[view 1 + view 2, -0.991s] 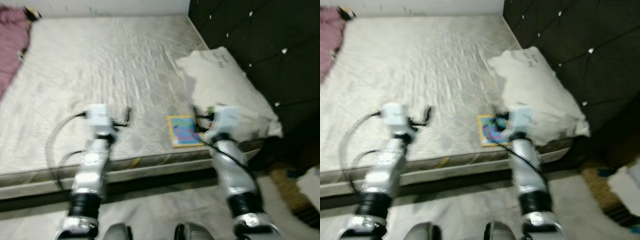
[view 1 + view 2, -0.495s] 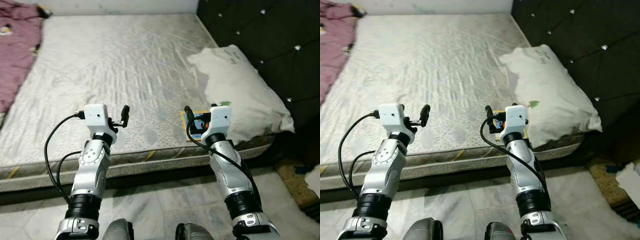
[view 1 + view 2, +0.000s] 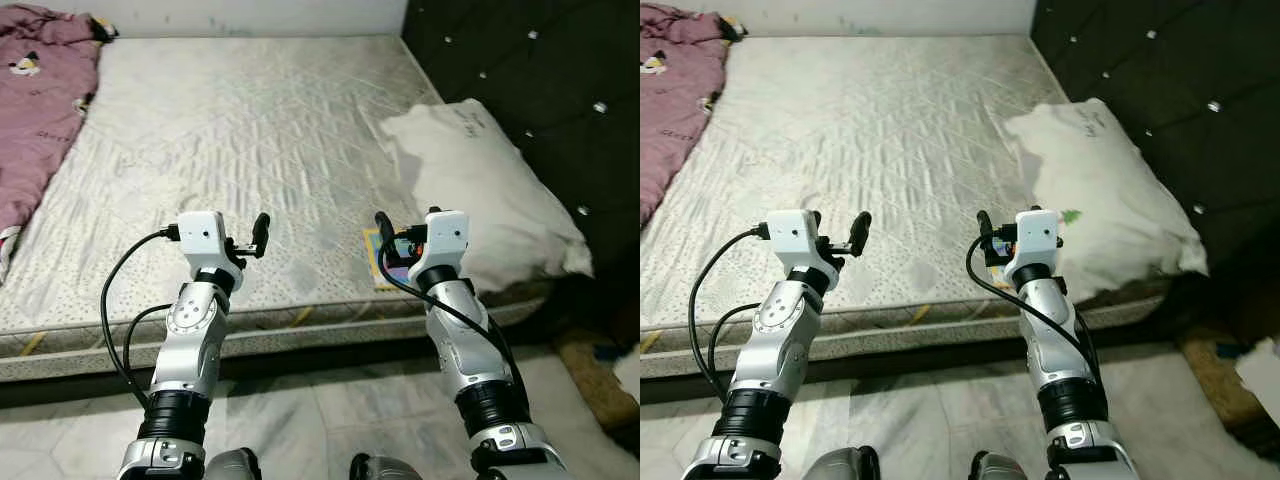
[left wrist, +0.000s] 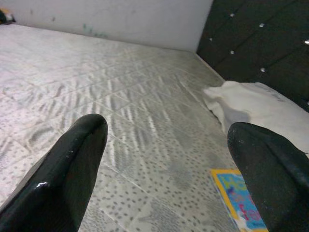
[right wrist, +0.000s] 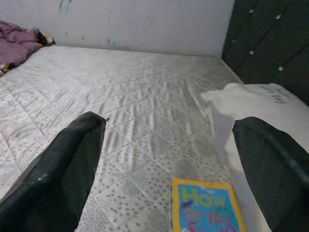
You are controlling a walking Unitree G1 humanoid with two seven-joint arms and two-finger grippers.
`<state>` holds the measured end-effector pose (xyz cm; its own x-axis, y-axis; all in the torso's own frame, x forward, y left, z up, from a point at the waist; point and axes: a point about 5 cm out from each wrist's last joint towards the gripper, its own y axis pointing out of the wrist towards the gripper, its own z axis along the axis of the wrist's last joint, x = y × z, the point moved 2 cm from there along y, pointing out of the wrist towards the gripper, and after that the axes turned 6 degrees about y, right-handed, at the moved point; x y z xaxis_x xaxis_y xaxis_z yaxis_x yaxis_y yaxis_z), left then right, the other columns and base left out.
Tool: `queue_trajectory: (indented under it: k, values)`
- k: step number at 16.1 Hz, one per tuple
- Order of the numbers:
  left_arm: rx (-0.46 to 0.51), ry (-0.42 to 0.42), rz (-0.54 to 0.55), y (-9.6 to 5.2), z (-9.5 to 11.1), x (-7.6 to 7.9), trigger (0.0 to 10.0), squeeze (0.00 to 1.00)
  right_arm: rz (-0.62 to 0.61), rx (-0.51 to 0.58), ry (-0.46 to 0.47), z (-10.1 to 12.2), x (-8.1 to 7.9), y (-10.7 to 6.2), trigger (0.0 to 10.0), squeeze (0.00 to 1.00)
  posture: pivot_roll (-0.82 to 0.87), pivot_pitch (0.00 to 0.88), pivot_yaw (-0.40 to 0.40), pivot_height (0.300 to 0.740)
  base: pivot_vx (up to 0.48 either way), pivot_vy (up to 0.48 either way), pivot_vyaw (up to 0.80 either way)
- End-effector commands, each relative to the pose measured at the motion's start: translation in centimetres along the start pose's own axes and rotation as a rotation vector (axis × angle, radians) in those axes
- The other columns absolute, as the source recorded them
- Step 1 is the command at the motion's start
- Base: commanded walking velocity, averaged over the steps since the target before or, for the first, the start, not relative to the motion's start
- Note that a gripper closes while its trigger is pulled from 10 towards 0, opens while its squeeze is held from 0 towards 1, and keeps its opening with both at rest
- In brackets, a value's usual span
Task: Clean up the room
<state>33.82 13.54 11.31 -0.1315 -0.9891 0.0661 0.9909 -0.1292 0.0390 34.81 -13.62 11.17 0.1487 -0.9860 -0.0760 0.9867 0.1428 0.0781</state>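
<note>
Compared with a second ago the blur is gone and the whole view has swung a bit, so more of the purple blanket shows at the far left of the bed; nothing on the bed itself looks shifted, that's just the camera. Both arms are held out over the near edge of the bare mattress, which is pale grey with a quilted diamond pattern and small dots. Left gripper has its two black fingers spread wide with nothing between them, and the right gripper is the same, fingers apart and empty. The thing to tidy here is a thin book lying flat near the mattress's front edge, just beside the white pillow, and sitting right ahead of the right gripper. It's got a yellow border around a bright blue cover, with "How" in yellow-green letters, "Do you" under it, and a red line below that I can't read. The pillow has some dark scribble on it, too small to make out. Behind the pillow is a black tufted headboard with shiny studs.
</note>
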Motion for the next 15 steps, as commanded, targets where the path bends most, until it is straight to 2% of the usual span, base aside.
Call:
queue_trajectory:
  k: [1,9,14,15]
  values:
    - [0.007,0.003,-0.008,0.09,0.35,0.09,10.0,0.0,-0.005,0.005,0.0,0.16,0.16,0.14,10.0,0.0,-0.03,0.118,-0.02,0.74,0.326,0.0,0.0]
    - [0.007,-0.001,-0.008,0.08,0.33,0.07,10.0,0.0,-0.004,0.004,-0.014,0.06,0.22,0.09,10.0,0.0,-0.03,0.121,-0.017,0.74,0.32,0.0,0.0]
    - [0.003,-0.018,-0.017,0.24,0.3,0.75,10.0,0.0,-0.003,0.002,-0.012,-0.03,0.19,0.09,10.0,0.0,-0.03,0.122,-0.018,0.74,0.0,0.0,0.0]
    - [0.004,-0.018,-0.019,0.2,0.27,0.8,10.0,0.0,-0.004,0.002,-0.013,-0.04,0.21,0.08,10.0,0.0,-0.03,0.122,-0.018,0.74,0.0,0.431,0.0]
